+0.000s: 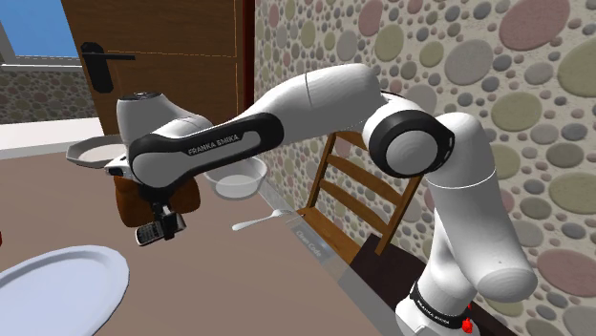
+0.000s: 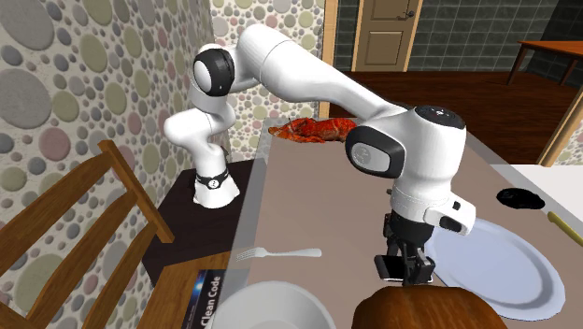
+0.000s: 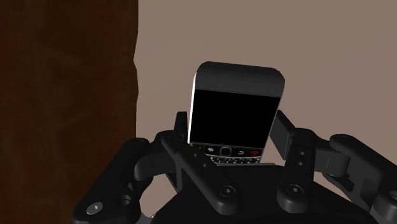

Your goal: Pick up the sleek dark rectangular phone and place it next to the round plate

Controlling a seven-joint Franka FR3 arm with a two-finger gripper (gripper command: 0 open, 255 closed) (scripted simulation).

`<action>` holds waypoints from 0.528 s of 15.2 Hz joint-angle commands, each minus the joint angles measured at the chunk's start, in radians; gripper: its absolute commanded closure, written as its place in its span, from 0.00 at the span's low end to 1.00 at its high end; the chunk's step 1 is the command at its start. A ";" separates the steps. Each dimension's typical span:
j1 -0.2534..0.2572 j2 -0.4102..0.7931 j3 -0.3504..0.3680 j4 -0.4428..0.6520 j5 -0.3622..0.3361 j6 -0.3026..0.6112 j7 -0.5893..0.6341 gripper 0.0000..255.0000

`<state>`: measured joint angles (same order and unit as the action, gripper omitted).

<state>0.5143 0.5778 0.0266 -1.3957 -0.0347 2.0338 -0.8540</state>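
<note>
— Is the claw (image 1: 160, 221) gripping anything?
— Yes. I see it clamped on the dark phone (image 3: 235, 114), held over the bench (image 2: 308, 206), near the round plate (image 2: 500, 262).

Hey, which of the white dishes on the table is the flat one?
The large round plate at the shoulder view's lower left: it lies flat, while the white bowl beside the fork is deep-sided.
</note>
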 commanded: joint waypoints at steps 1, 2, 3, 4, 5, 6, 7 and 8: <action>0.000 0.005 0.000 -0.019 -0.001 0.024 0.001 1.00; 0.000 0.009 0.000 -0.025 -0.001 0.036 0.001 1.00; 0.000 0.014 0.000 -0.032 -0.001 0.047 0.002 1.00; 0.000 0.018 0.000 -0.038 -0.001 0.057 0.002 1.00; 0.000 0.023 -0.001 -0.044 -0.001 0.068 0.002 1.00; 0.000 0.026 -0.001 -0.047 -0.002 0.074 0.002 1.00; 0.000 0.026 -0.001 -0.047 -0.002 0.074 0.002 1.00; 0.000 0.026 -0.001 -0.047 -0.002 0.074 0.002 1.00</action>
<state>0.5148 0.6032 0.0260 -1.4419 -0.0363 2.1054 -0.8516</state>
